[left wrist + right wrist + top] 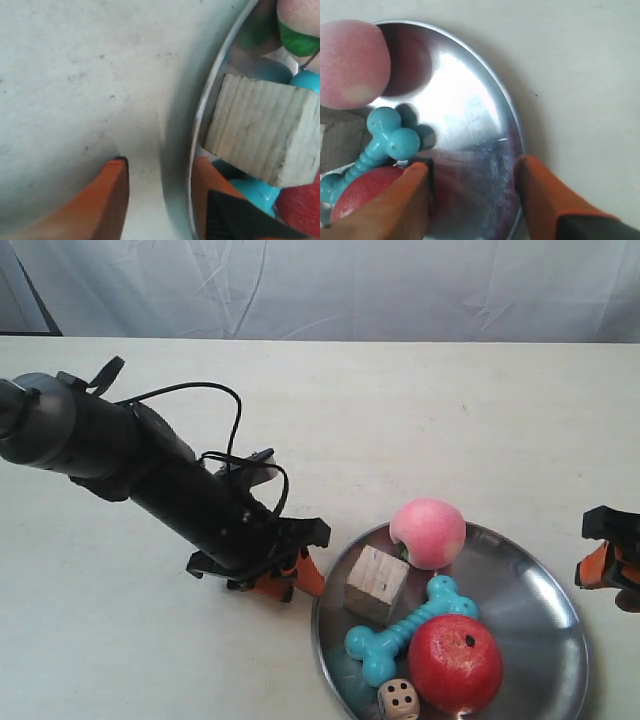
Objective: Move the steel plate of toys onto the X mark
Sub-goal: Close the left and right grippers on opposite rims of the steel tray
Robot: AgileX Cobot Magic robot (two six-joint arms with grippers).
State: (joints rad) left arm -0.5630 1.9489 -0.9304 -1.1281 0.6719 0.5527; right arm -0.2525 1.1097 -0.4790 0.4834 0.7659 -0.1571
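Left end effector (160,167) part open, astride steel plate (199,125) rim; wooden cube (260,130) just past inner finger. Right end effector (472,167) open too, over right-hand rim, gripping nothing.

A: Exterior cam: high, looks steeply down on table (450,420), backdrop (350,290) along far edge; plate (540,620) cut off at frame bottom.
B: Wrist cams: both very close, aimed down at plate rim from opposite sides. All three share plate, cube (377,583), bone (405,630).
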